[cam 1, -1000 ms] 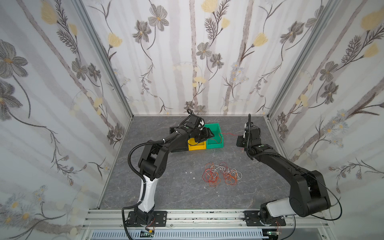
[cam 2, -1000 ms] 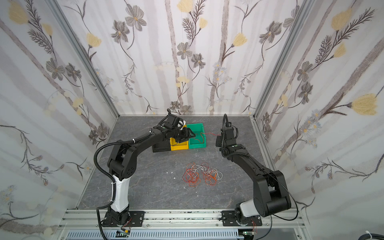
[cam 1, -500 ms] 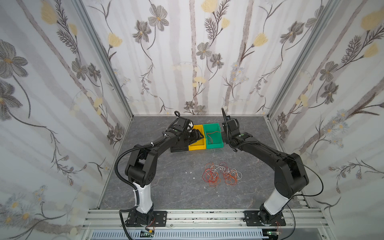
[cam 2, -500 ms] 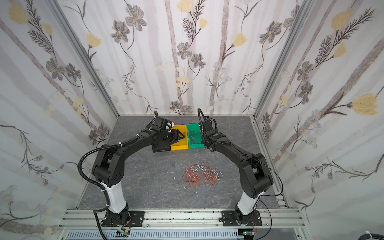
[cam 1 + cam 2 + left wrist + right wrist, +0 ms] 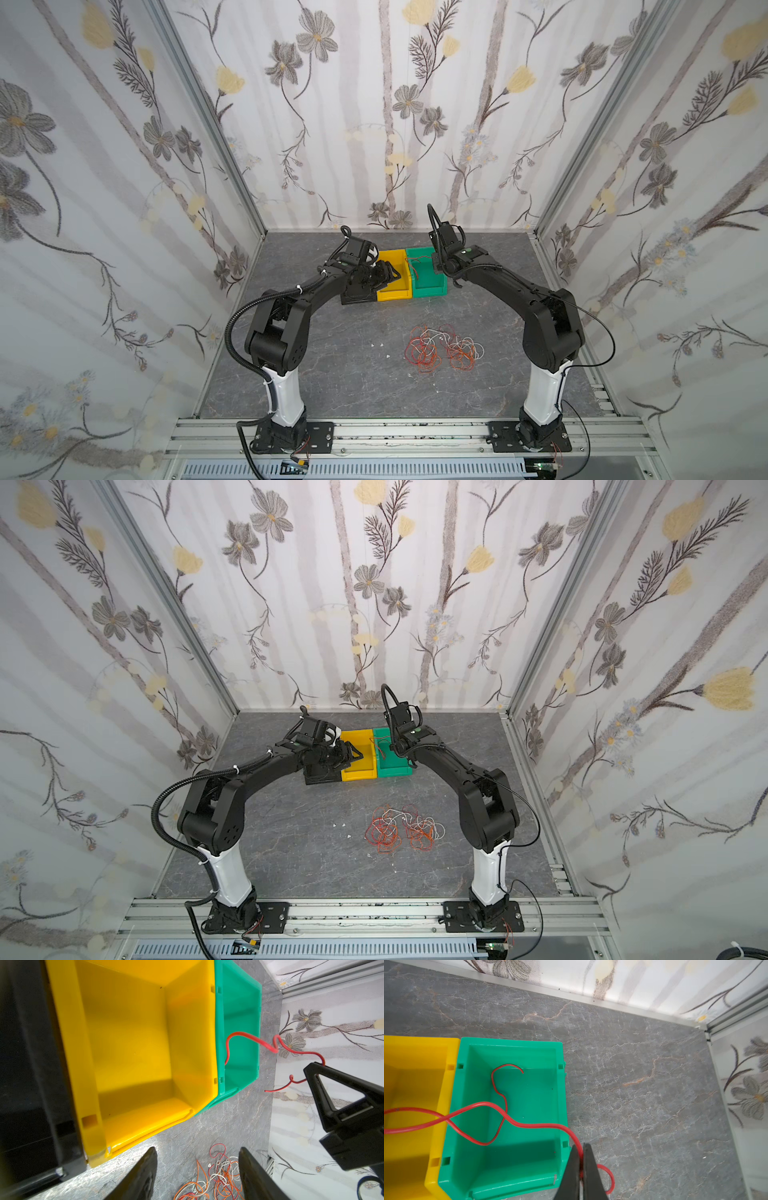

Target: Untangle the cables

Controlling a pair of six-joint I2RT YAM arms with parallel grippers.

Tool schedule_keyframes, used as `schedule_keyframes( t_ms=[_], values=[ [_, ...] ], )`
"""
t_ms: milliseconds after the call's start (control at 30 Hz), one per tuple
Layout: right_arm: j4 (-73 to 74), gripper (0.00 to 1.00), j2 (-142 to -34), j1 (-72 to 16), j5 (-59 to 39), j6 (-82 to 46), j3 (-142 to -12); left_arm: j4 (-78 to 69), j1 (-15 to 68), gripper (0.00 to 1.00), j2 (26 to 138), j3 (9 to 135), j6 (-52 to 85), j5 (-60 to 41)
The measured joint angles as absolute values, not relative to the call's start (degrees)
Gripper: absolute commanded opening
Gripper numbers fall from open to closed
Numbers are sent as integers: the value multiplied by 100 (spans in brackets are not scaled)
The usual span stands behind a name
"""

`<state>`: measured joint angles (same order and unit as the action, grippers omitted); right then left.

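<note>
Both arms have swung left since a second ago: right fingers (image 5: pixel 572 1169) are hovering at the edge of the green plastic bin (image 5: pixel 508 1042), left fingers (image 5: pixel 143 1174) over the yellow plastic bin (image 5: pixel 68 1043). Right are clamping a thin red cable (image 5: pixel 517 1124); left are standing open. Cable is dangling kinked into green, one loop straying yellow-side. I'm planning to shift inward, lower till slack pools inside, then release. Rest: tangle of thin red, orange and white wires (image 5: pixel 440 347) is lying on the grey marbled table (image 5: pixel 332 374), well apart.
</note>
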<state>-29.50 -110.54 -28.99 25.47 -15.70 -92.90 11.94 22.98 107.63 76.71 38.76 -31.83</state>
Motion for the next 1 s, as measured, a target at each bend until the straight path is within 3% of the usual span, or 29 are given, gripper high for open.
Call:
schedule_keyframes(
  t_ms=[400, 667, 1000],
  values=[
    [-3826, 0, -11214, -2617, 1680, -2827, -9465, 1098, 2477, 61, 11249, 8639, 3944, -3328],
    [-3959, 0, -11170, -2585, 1531, -3046, -9317, 934, 2718, 37, 12125, 9769, 4204, -3277],
    [-3684, 0, -10724, -2582, 1273, -3105, -8831, 1201, 2829, 24, 12739, 10582, 4239, -3015]
  ],
)
